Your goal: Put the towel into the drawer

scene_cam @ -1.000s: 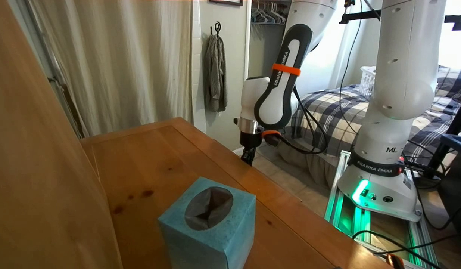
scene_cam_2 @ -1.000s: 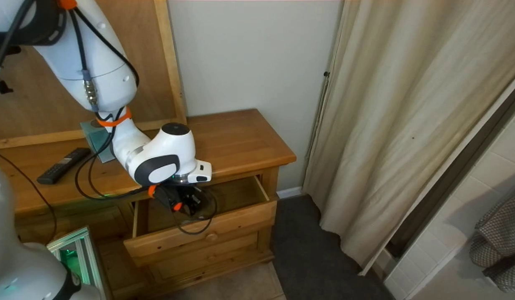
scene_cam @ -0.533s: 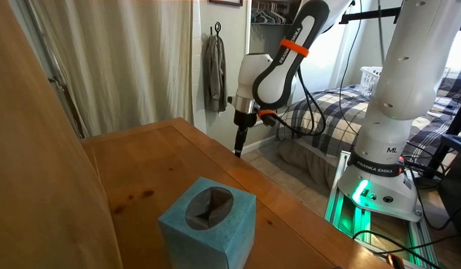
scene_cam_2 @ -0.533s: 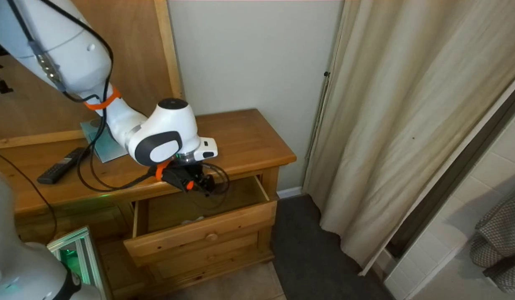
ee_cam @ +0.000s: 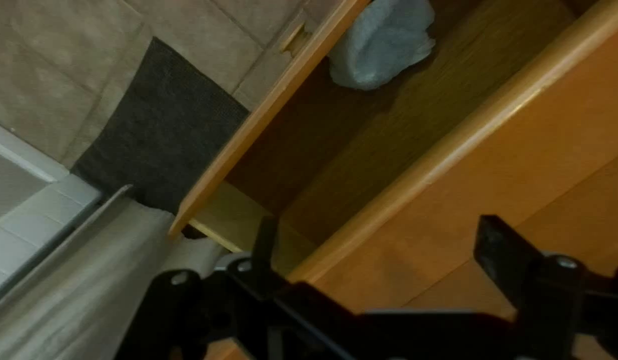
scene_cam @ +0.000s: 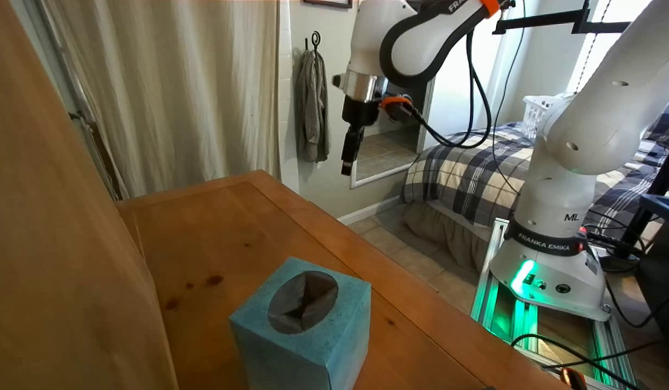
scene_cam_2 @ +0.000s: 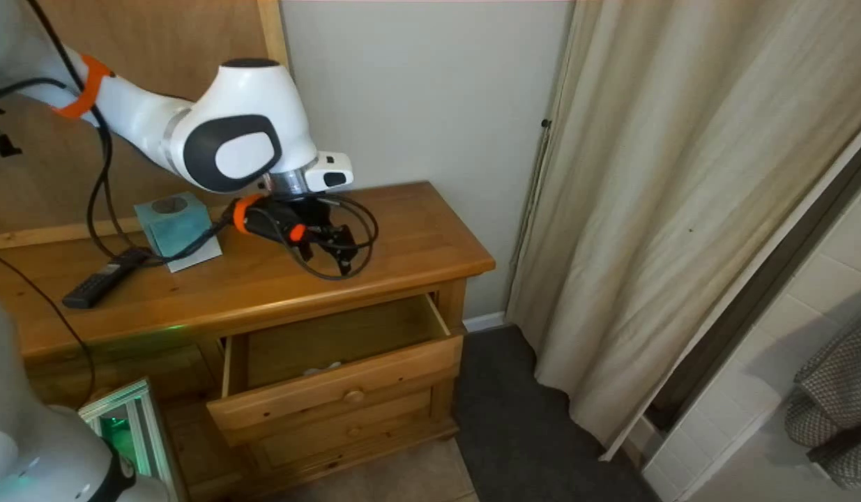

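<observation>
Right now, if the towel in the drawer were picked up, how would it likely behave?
The towel would probably droop, since it lies crumpled in soft folds. Its thin-looking, ragged edge suggests little weight. Rolling seems unlikely, as it lies in an uneven heap inside the drawer.

Dim wrist view, shadowed drawer (ee_cam: 339, 145)

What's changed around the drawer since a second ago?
The black two-finger gripper has risen clear of the open wooden drawer and now stands open, holding nothing. The soft pale-blue cloth lies inside; the moment of release isn't clearly shown. Drawer, teal cardboard tissue box and long black remote stayed put.
</observation>
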